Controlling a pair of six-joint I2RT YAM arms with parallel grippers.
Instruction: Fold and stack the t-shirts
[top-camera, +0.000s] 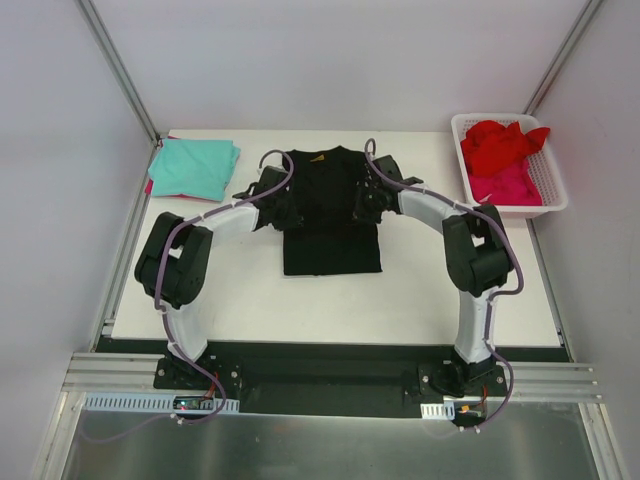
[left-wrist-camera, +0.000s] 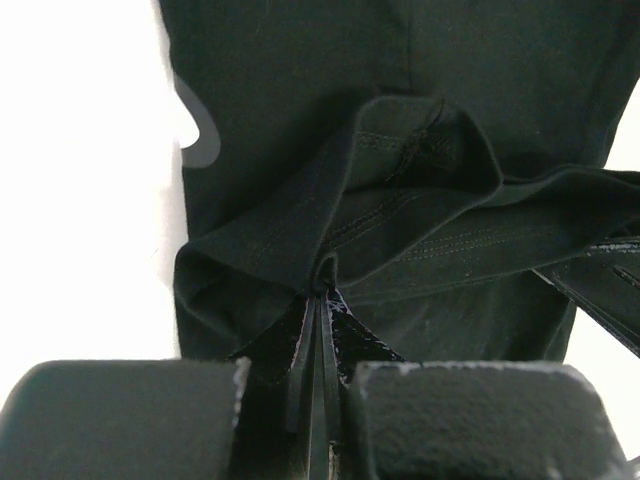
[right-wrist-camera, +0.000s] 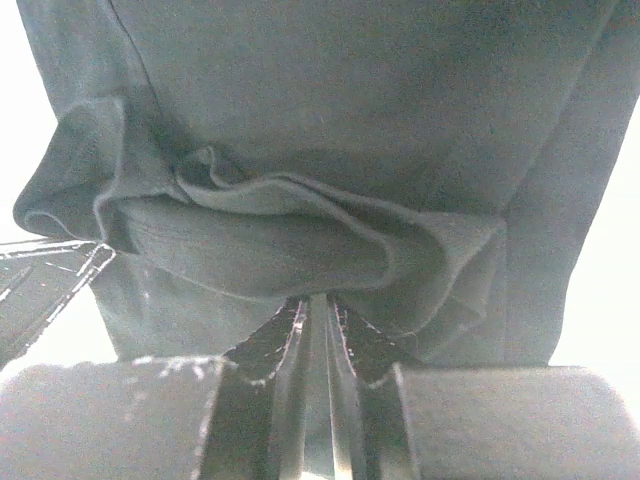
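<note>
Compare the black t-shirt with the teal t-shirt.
The black t-shirt lies spread at the middle of the table; the teal t-shirt sits folded at its far-left corner. The black one covers more table than the teal one. The left claw and right claw pinch folds of the black one; nothing grips the teal one. Both rest on the table.

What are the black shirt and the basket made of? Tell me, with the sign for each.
The black shirt looks like soft knit cloth, probably cotton, with a matte finish: it bunches into limp folds and shows stitched hems in the wrist views. The basket looks like rigid white plastic, smooth: its thin slotted walls hold their shape.
</note>
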